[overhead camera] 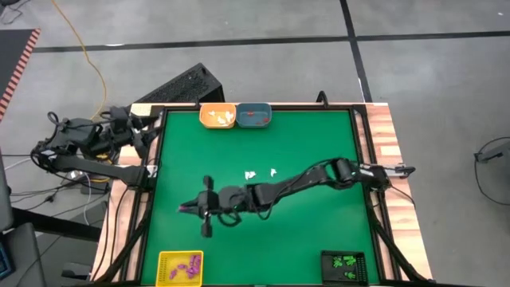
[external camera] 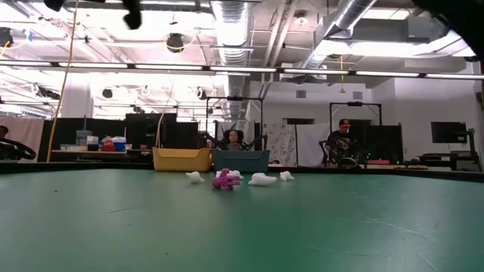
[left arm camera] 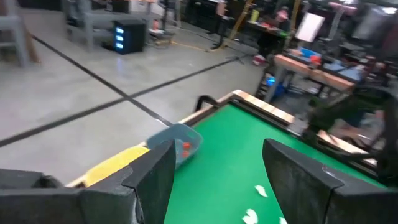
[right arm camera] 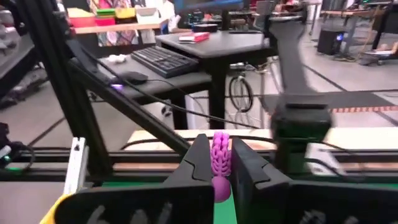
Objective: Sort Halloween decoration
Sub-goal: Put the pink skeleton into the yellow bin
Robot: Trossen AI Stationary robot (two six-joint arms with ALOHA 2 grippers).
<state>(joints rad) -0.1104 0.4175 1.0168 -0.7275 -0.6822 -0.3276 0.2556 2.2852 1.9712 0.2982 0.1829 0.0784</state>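
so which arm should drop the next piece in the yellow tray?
Right. Its gripper is shut on a purple trinket and sits over the mat nearer the yellow tray. The left gripper is open, parked off the table's left edge.

An open industrial lab: exposed ceiling ducts (external camera: 234,23), concrete floor (overhead camera: 430,88), equipment-laden workbenches (right arm camera: 205,43).

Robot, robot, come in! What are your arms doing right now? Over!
Right gripper shut on purple trinket, over the table's left middle. Left gripper open, parked off the left edge. White trinkets still mid-table. Nothing in the way.

R gripper (right arm camera: 222,163) clamped, L gripper (left arm camera: 221,180) agape.
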